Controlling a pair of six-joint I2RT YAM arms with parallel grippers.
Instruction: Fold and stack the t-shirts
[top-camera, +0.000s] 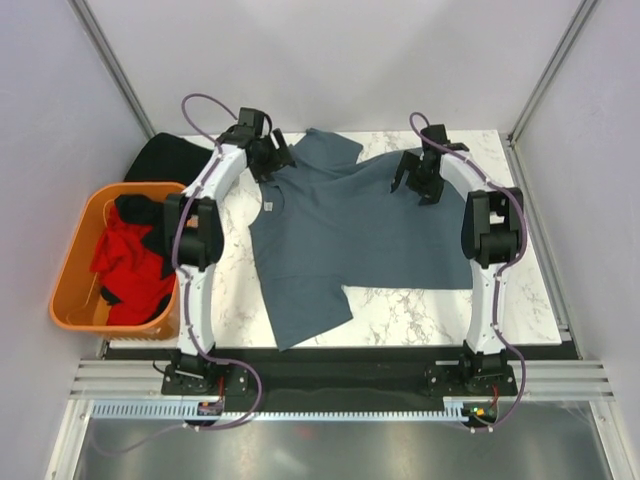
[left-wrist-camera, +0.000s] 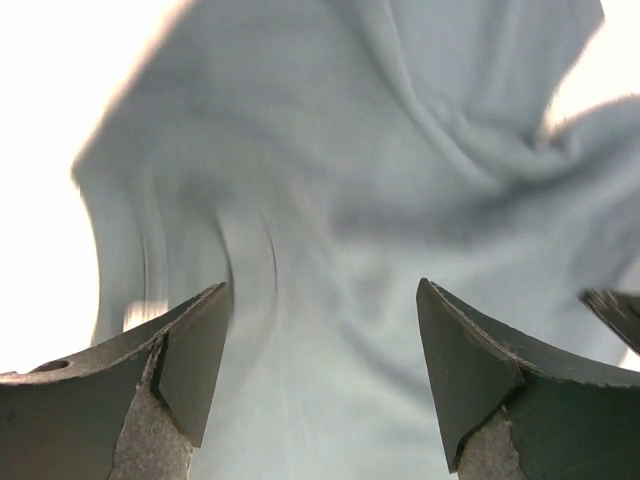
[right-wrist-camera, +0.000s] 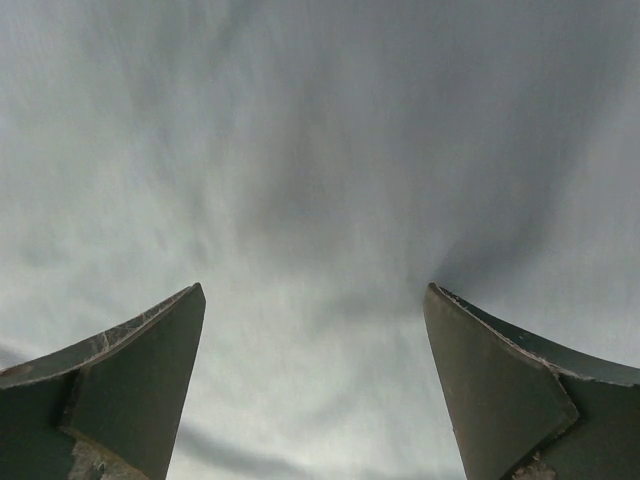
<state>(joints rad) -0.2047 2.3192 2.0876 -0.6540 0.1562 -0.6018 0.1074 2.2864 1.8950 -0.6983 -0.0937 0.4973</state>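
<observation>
One slate blue-grey cloth t-shirt (top-camera: 340, 240) lies spread, slightly rumpled, on the white marble-patterned table (top-camera: 410, 305). It looks soft, light and limp, best pinched at the shoulder or hem corners. Beside the table, an orange plastic basket (top-camera: 72, 270) holds a crumpled red shirt (top-camera: 125, 260), clear of the work. The left gripper (top-camera: 275, 160) and right gripper (top-camera: 415, 185) hover over the shirt's top, jaws apart and empty.

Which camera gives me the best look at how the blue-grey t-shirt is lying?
Top external: it shows almost the whole blue-grey t-shirt spread on the table. The left wrist view shows only a wrinkled, blurred patch beyond the left tool; the right wrist view, just smooth cloth filling the frame.
</observation>
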